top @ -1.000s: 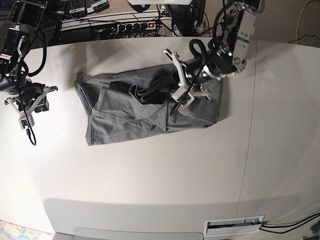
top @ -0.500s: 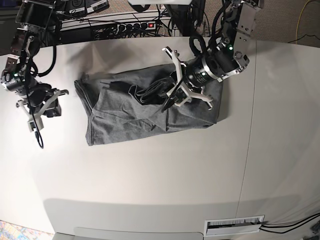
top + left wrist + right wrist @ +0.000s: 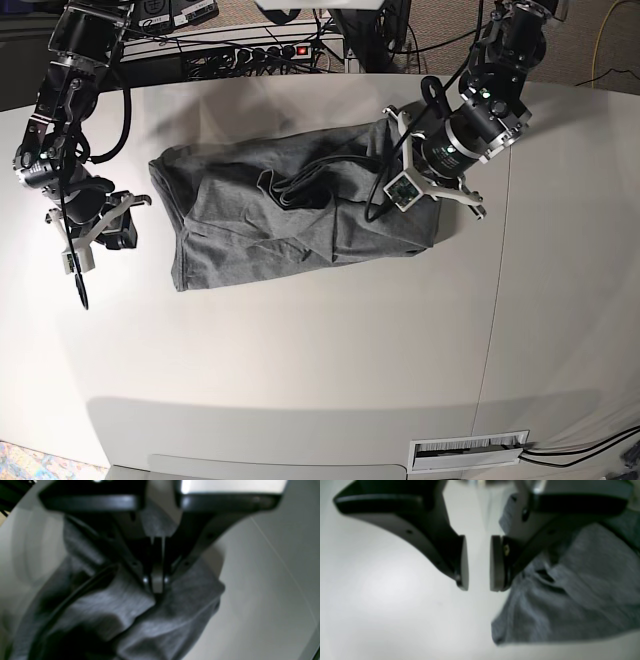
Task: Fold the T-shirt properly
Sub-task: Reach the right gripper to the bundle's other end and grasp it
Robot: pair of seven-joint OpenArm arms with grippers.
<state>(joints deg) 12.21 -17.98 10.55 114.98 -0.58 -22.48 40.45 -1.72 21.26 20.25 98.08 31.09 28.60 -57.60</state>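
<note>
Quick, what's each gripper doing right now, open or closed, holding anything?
Left gripper: shut on the T-shirt.
Right gripper: open, holding nothing, beside the T-shirt's edge.

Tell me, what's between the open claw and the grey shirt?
Only bare table separates the right gripper from the T-shirt, seen in the base view.

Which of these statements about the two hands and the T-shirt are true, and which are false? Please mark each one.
1. The left hand is shut, its tip at the grey T-shirt. True.
2. The right hand grips a sleeve. False: its fingers stand apart with nothing between them, over bare table beside the shirt's edge.
3. The T-shirt lies in a neat flat rectangle. False: it is a crumpled, wrinkled heap.
4. In the base view the right hand is off the cloth, to its left. True.
5. A second garment lies on the table. False: only one garment shows.
</note>
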